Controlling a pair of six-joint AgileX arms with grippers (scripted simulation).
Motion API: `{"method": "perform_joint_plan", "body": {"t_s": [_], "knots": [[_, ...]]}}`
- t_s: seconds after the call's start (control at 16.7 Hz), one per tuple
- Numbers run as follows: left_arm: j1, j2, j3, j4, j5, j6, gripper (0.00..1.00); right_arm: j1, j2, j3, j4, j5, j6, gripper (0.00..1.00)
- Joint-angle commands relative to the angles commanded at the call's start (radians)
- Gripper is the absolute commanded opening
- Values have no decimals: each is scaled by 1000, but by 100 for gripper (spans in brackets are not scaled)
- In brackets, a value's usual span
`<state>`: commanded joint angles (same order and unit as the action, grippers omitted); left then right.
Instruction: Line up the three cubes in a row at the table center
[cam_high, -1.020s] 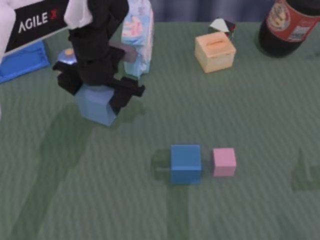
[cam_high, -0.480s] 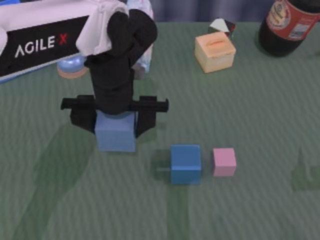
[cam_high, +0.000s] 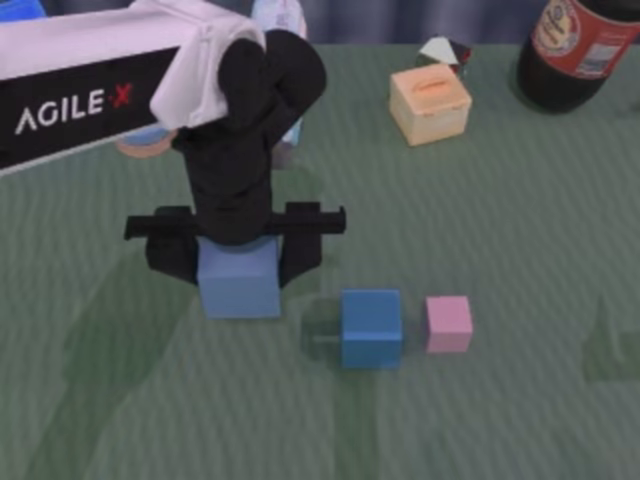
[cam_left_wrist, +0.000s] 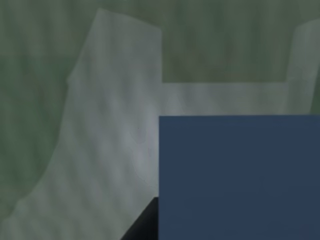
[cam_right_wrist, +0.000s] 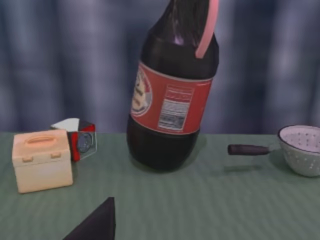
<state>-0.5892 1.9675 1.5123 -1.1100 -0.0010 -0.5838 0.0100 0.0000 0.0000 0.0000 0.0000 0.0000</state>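
Observation:
My left gripper (cam_high: 237, 262) is shut on the larger pale greyish-blue cube (cam_high: 238, 283), with a black finger (cam_high: 300, 250) on each side of it. It is held left of centre above the table (cam_high: 480, 420). In the left wrist view this cube (cam_left_wrist: 240, 177) fills the near corner, and a large pale grey shape shows against the green cloth behind it. The bright blue cube (cam_high: 371, 327) rests at the table centre, just right of the held cube. The small pink cube (cam_high: 449, 323) sits close on the blue cube's right. My right gripper (cam_right_wrist: 97, 226) is parked outside the top view.
At the back stand a peach-orange box (cam_high: 430, 103), a black-and-white faceted block (cam_high: 445, 52) and a dark bottle (cam_high: 575, 50). A pale packet (cam_high: 283, 18) and a round orange-blue object (cam_high: 140, 142) lie behind my left arm. The right wrist view shows a white colander (cam_right_wrist: 302, 149).
My left gripper has carried the pale greyish-blue cube rightward and toward the front, closer to the bright blue cube. The blue and pink cubes have not moved.

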Motion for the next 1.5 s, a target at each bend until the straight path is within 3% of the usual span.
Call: {"method": "perform_joint_plan", "body": {"t_s": [0.54, 0.78, 1.5], "knots": [[-2, 79, -158, 243, 1, 0, 0, 0, 0, 0, 0, 0, 0, 100], [-3, 85, -167, 255, 1, 0, 0, 0, 0, 0, 0, 0, 0, 100], [-3, 85, -167, 255, 1, 0, 90, 0, 0, 0, 0, 0, 0, 100]]}}
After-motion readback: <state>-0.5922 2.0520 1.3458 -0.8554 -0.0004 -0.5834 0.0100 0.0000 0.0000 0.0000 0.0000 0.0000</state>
